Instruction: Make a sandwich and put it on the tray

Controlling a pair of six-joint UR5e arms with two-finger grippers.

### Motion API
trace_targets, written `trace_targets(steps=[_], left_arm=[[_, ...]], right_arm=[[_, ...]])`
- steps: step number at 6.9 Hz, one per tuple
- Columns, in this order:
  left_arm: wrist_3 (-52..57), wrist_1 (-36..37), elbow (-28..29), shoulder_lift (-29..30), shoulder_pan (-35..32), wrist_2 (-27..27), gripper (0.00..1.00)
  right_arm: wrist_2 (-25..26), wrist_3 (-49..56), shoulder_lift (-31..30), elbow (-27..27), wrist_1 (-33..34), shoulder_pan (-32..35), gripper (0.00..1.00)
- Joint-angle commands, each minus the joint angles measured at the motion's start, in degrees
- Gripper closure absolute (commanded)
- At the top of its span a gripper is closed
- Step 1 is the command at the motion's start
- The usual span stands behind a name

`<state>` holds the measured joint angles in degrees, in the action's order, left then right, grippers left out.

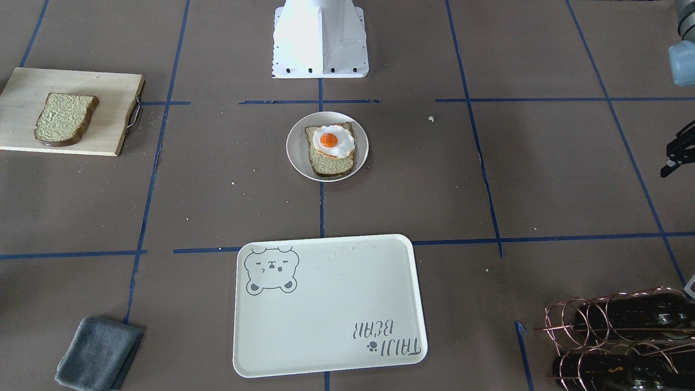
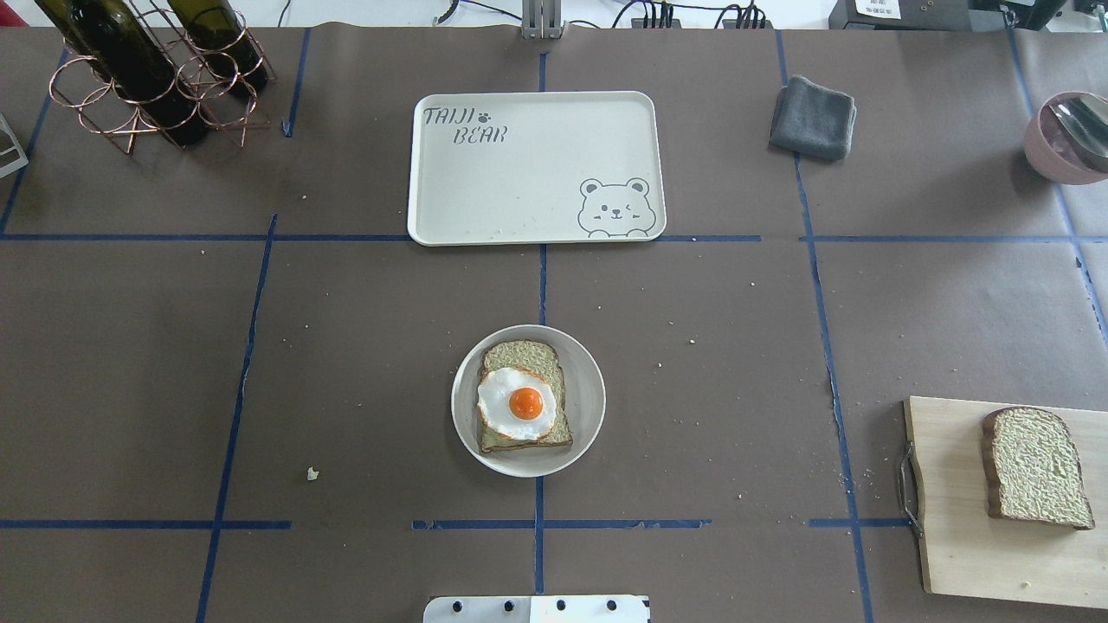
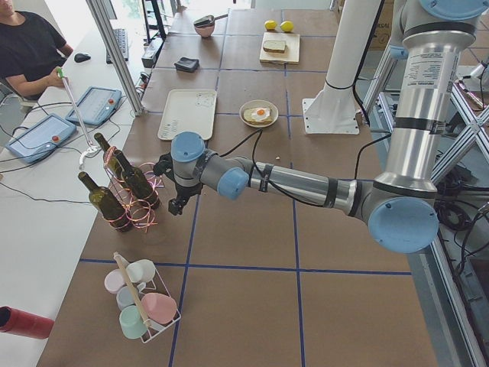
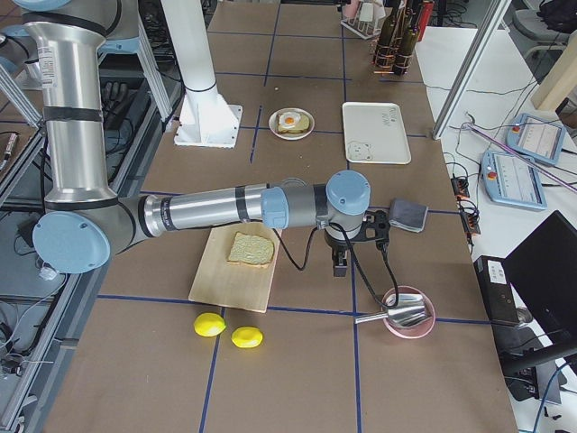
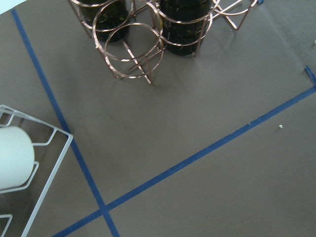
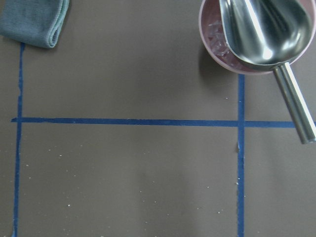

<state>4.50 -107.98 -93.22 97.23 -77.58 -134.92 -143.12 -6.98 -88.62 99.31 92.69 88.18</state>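
The plate (image 2: 591,389) sits at the middle of the table (image 2: 346,346), carrying one bread slice (image 2: 519,355) with the egg (image 2: 517,403) on top. The tray (image 2: 519,173) lies beyond it, apart. The other slice (image 2: 1034,467) rests on the cutting board (image 2: 952,519) at the robot's right.

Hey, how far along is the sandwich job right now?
Done: one bread slice lies on the plate with the fried egg on top. In hand: nothing; the left gripper is by the bottle rack, the right gripper near the grey cloth. Left: the second slice, on the cutting board, must top the egg, then it all goes on the tray.
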Motion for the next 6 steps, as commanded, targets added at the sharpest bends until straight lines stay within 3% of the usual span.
trace_targets(steps=[1,2,3,4,6], left_arm=[[-4.04,-1.00,2.43,2.17,4.00,-0.08,0.00],[-12.07,-1.27,1.30,3.48,6.10,0.10,0.00],[-19.63,-1.18,-0.89,4.54,8.82,0.36,0.00],[-22.23,-1.27,-2.82,4.55,9.28,0.19,0.00],[-26.29,-1.27,-6.17,4.55,11.03,0.27,0.00]], right_arm=[[-1.99,-1.45,-0.32,1.40,-0.84,-2.74,0.00],[0.97,-4.76,-1.72,2.11,-2.58,-4.76,0.00],[6.14,-14.97,-2.86,4.90,-6.95,-8.95,0.00],[8.28,-22.12,-9.31,8.32,-15.87,-13.61,0.00],[8.73,-30.94,-19.79,8.27,-34.94,-18.98,0.00]])
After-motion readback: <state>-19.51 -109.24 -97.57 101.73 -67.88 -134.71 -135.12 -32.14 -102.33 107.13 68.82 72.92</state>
